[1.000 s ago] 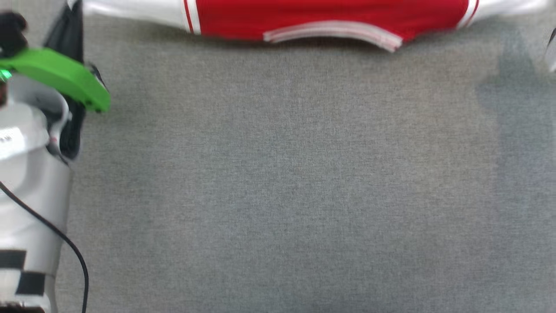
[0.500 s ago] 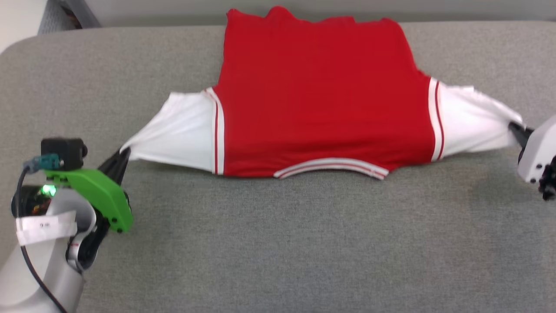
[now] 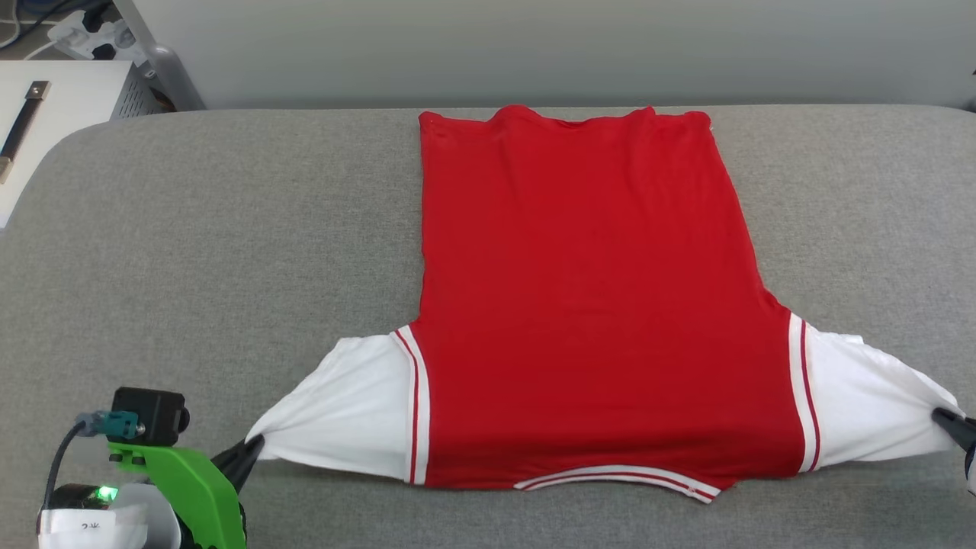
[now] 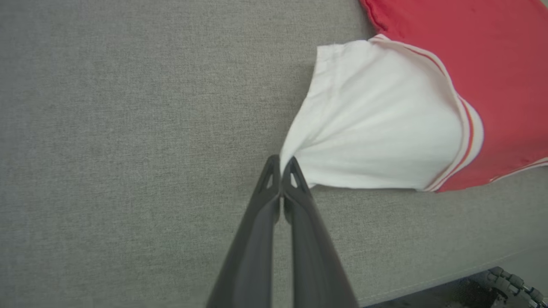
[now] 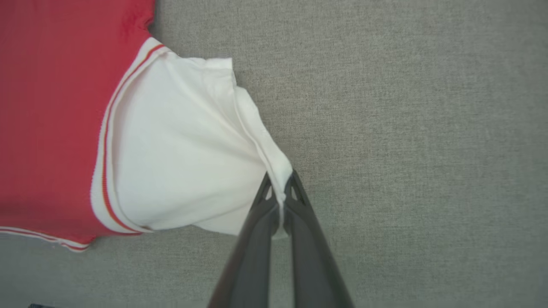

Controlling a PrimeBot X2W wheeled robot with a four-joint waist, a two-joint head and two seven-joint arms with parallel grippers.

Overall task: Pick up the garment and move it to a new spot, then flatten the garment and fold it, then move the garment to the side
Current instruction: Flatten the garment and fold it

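The garment (image 3: 587, 305) lies spread flat on the grey surface (image 3: 229, 244), a little right of its middle, with a plain red face upward. Its hem is at the far end, close to the surface's far edge. Its collar (image 3: 618, 479), trimmed in red and white stripes, is at the near end. Each white sleeve joins the red body along a red-and-white striped band.

The left gripper (image 3: 250, 448) is at the lower left of the head view. Its two dark fingers are pressed together on the tip of the left sleeve (image 3: 343, 412), which is drawn out into a point toward it. In the left wrist view the fingers meet with only a sliver of white cloth between them, low over the surface.

The right gripper (image 3: 951, 419) is at the right edge of the head view, closed on the tip of the right sleeve (image 3: 862, 404), which is also pulled to a point. The right wrist view shows the sleeve's hem edge caught between the closed fingertips.

On the left arm, a green bracket (image 3: 194, 492) carries a small black camera (image 3: 149, 415) with a teal plug. A white label (image 3: 88, 528) below it has small dark marks too blurred to read.

Beyond the surface at the upper left stands a white cabinet (image 3: 69, 84) with a dark handle (image 3: 21, 122). A pale wall (image 3: 534, 46) runs behind
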